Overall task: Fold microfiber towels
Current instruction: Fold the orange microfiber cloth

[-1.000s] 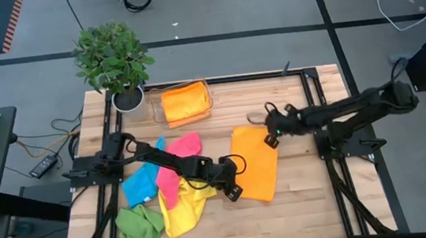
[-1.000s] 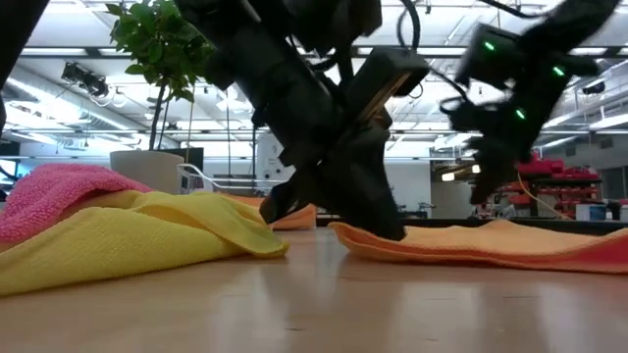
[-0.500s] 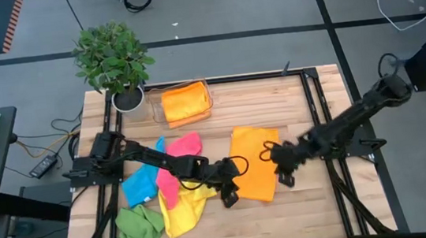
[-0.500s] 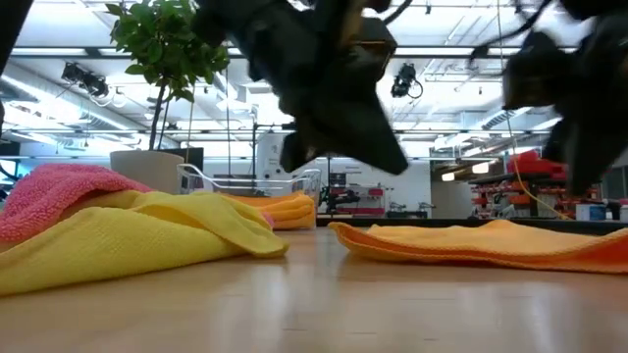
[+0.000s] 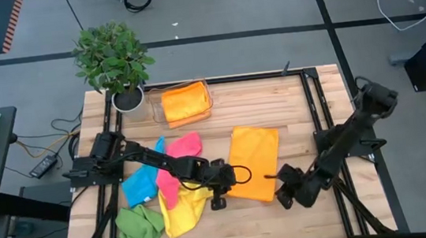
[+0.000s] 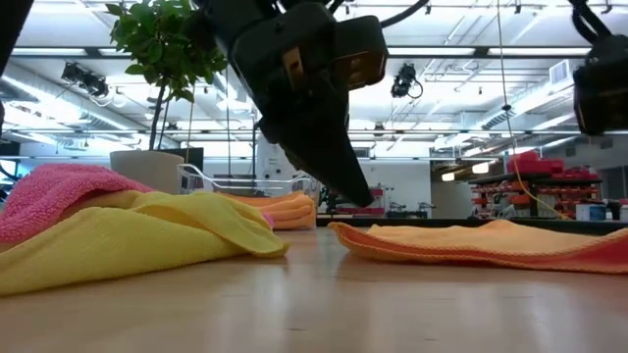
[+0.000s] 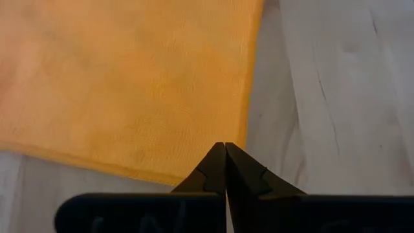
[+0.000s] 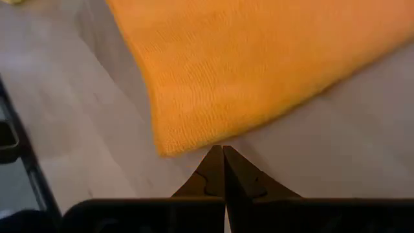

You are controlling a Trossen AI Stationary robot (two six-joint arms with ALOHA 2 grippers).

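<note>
High view: both pincers [image 5: 218, 200] [image 5: 284, 199] closed, empty, beside orange towel [image 5: 256, 162].

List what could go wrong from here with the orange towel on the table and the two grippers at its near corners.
1. Both the left gripper and right gripper are shut beside the flat orange towel, holding nothing; lifting now would leave it unfolded.
2. The left gripper sits close to the yellow towel and might snag it.
3. Shut fingertips pressing down could scrape the wooden table.
</note>
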